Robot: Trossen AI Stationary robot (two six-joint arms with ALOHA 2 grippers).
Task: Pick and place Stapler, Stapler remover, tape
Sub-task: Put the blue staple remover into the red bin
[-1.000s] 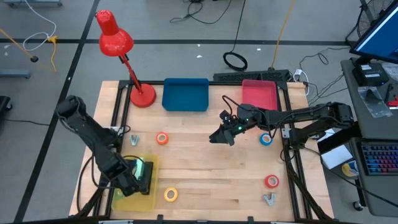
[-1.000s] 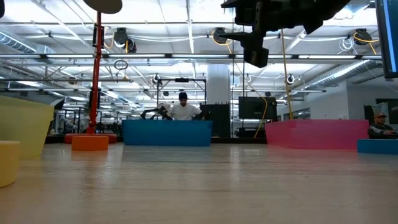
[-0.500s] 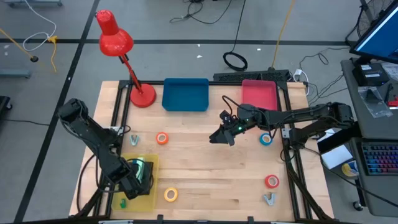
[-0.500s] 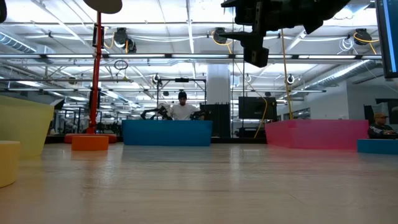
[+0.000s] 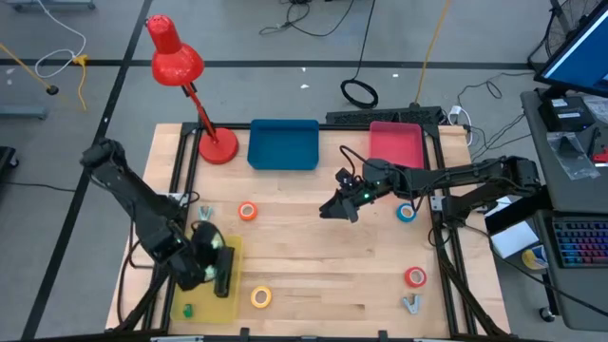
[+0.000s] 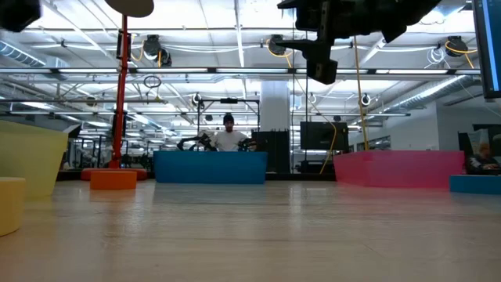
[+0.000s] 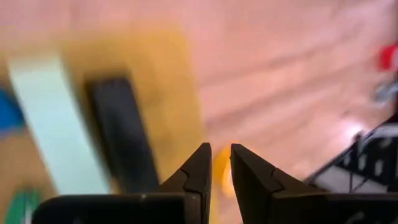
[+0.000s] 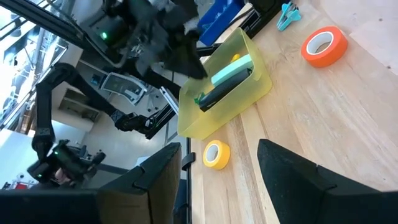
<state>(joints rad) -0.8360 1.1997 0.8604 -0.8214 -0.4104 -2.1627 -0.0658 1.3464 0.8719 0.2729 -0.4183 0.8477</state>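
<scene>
The black and pale-green stapler lies in the yellow tray at the near left, also seen as the stapler. My left gripper hovers just above it, fingers a narrow gap apart with nothing between. The tape rolls lie flat on the table: orange, yellow, blue, red. Two stapler removers rest on the wood: one at the left, one at the near right. My right gripper hangs open above the table's middle.
A red desk lamp stands on its base at the far left, with a blue tray and a pink tray beside it along the far edge. A small green bit lies in the yellow tray. A person stands beyond the table.
My left gripper has risen from the yellow tray, swung toward the table's far side and turned at the wrist, uncovering the stapler, which stays lying in the tray. The right arm has kept still.
</scene>
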